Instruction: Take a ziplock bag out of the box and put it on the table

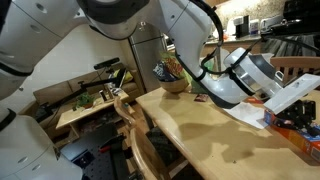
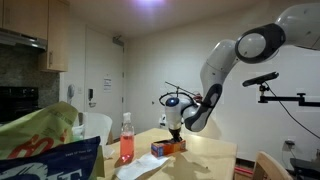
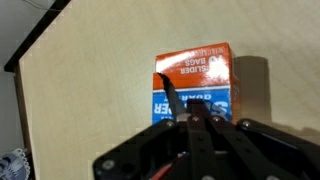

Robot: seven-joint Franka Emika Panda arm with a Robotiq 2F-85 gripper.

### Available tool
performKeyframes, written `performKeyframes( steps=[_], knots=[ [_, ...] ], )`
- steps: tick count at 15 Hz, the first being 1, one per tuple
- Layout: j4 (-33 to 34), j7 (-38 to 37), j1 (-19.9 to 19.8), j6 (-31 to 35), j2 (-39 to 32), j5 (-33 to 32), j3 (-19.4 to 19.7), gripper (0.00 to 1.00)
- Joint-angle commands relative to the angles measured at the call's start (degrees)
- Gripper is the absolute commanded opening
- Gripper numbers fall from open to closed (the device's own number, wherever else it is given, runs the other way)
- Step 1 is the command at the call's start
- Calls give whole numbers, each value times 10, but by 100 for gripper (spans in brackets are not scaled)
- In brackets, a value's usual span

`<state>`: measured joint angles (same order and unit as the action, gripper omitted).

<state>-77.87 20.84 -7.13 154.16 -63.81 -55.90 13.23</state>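
The box [image 3: 196, 72], orange-red with a blue panel and white lettering, lies flat on the pale wooden table [image 3: 80, 100]. My gripper [image 3: 196, 122] hangs directly over the box's near end, its fingers pressed together, shut. A thin dark strip [image 3: 170, 95] runs from the fingertips across the box top; I cannot tell what it is. No ziplock bag shows clearly between the fingers. In both exterior views the gripper [image 2: 175, 131] points down at the box [image 2: 168, 148], which sits near the table edge [image 1: 295, 122].
A pink spray bottle [image 2: 126, 140] stands on the table beside a pale flat sheet [image 2: 140, 166]. A bowl [image 1: 175, 85] sits at the table's far end, with a wooden chair [image 1: 140, 140] alongside. A cluttered low bench [image 1: 85, 105] lies beyond. A snack bag [image 2: 40, 145] fills the foreground.
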Motion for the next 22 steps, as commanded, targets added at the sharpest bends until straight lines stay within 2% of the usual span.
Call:
performKeyframes(
  steps=[1, 2, 10, 12, 13, 14, 16, 18, 22],
  knots=[
    [31, -7, -11, 7, -25, 3, -6, 26],
    [33, 0, -14, 7, -26, 5, -9, 27],
    [52, 30, -32, -7, -34, 24, -28, 86],
    [55, 48, -41, -8, -35, 37, -38, 99],
    [55, 62, -48, -9, -35, 45, -46, 100],
    [56, 78, -54, -10, -36, 57, -54, 100],
    [59, 107, -65, -14, -39, 82, -67, 75],
    [61, 127, -70, -15, -42, 101, -73, 63],
    [64, 152, -69, -19, -44, 132, -73, 32]
  ],
)
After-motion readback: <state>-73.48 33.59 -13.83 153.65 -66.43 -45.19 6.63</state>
